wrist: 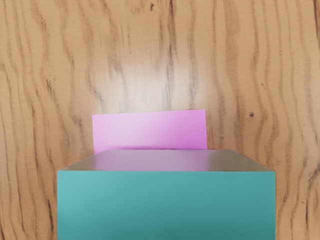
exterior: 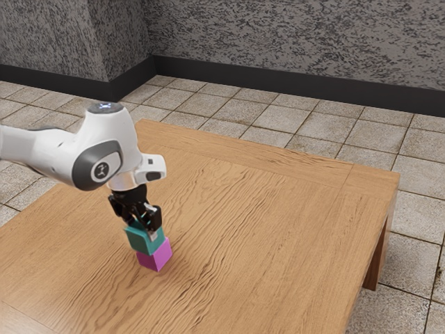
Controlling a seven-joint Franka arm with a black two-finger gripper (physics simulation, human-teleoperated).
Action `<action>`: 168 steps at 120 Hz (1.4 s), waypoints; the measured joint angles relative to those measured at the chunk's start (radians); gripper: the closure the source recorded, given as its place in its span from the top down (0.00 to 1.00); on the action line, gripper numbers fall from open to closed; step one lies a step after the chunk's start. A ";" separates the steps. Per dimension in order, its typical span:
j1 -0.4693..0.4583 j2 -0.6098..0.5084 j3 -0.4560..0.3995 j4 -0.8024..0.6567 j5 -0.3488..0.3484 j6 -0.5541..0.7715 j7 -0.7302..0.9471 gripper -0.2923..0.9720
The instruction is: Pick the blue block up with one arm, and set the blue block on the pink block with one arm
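My gripper is clamped on the blue block, a matte teal cube. It hangs just above the smooth pink block, which pokes out at 5 o'clock. The pair is at 8 o'clock on the grained wood table.

Two blocks are showing in all: one blue block, teal in shade, and one pink block, the two close together toward 8 o'clock from the middle of the exterior view. The wrist view is giving the same count, one blue block and one pink block. One table is standing under them, with one leg showing at its 4 o'clock corner. One arm is extending in from 9 o'clock, bearing one pair of jaws. Two walls are meeting at one corner toward 11 o'clock, above one tiled floor.
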 joint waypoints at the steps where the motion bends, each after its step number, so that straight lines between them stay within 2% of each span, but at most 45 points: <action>1: 0.000 0.000 0.000 0.000 -0.001 0.000 0.000 0.47; 60: 0.015 -0.058 0.018 -0.025 -0.010 -0.016 -0.013 0.44; 168: 0.024 0.018 -0.003 0.040 0.019 -0.025 -0.054 0.41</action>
